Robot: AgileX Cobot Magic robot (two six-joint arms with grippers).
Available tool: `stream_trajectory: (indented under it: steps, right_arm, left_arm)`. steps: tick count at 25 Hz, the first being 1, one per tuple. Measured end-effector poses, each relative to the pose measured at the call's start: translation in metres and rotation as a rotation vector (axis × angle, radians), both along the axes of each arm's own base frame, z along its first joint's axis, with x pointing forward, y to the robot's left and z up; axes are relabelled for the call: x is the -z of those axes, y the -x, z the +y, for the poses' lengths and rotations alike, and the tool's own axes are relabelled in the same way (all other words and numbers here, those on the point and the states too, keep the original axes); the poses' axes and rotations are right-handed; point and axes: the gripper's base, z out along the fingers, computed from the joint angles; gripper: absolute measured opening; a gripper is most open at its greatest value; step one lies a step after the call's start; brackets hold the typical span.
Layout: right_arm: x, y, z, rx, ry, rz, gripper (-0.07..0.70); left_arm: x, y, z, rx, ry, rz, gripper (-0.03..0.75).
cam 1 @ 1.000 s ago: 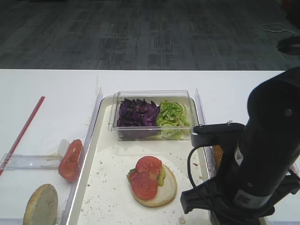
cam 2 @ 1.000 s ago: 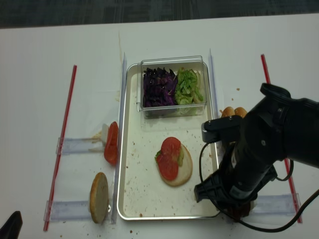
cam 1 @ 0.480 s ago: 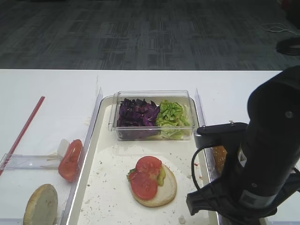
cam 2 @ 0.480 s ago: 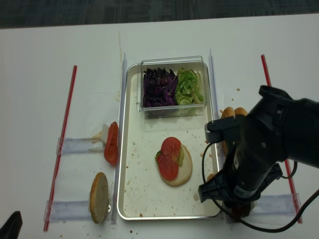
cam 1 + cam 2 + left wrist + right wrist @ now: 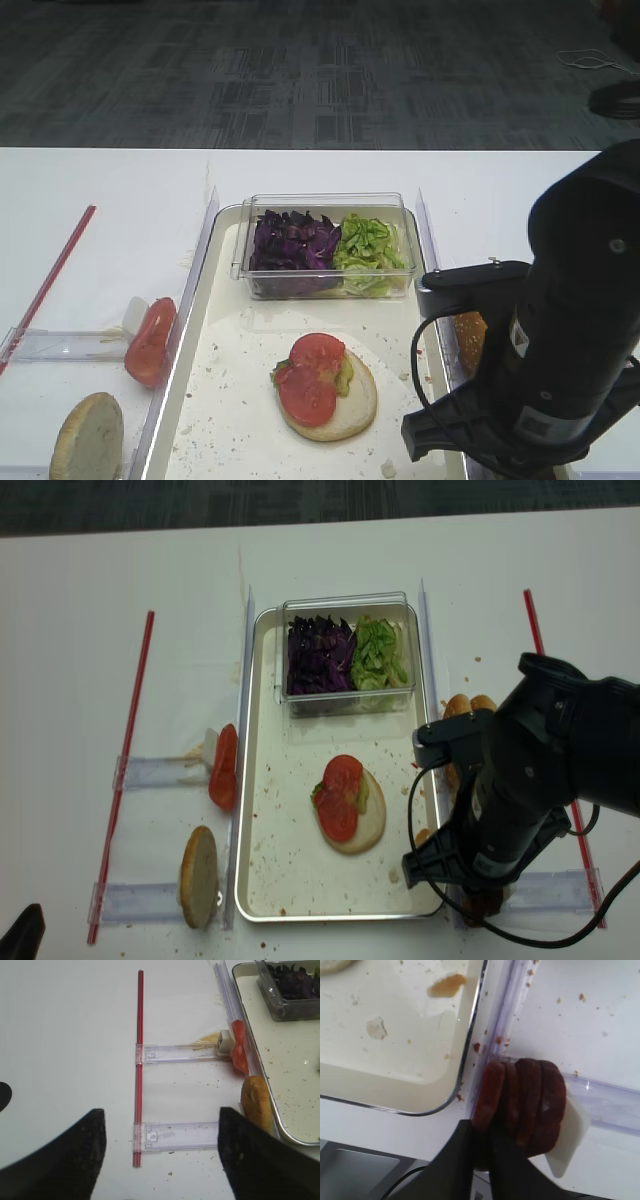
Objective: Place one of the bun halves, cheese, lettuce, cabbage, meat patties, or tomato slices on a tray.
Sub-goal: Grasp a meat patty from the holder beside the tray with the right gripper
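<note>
The endmost of the patties (image 5: 489, 1095) is pinched between the closed jaws of the right gripper (image 5: 479, 1132), just outside the tray (image 5: 395, 1095). This is hidden in the high views. The left gripper (image 5: 160, 1155) is seen spread open.

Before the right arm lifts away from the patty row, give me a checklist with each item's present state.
1. Right end effector shut on one meat patty: ok, it pinches the leftmost of the row.
2. Only one patty gripped: cannot tell, the neighbours press close.
3. Tray has free space: ok.
4. Bun half on the tray, topped with tomato slices: ok.
5. Left end effector clear of the tray: ok, open over the table.
</note>
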Motion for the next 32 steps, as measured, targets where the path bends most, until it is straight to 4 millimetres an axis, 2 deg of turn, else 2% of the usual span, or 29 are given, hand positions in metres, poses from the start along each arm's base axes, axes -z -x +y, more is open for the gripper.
stream_trajectory:
  steps: [32]
  right_arm:
    - [-0.015, -0.004, 0.003, -0.001, -0.015, -0.027, 0.113]
  left_arm:
    - [0.0, 0.0, 0.0, 0.001, 0.001, 0.0, 0.474]
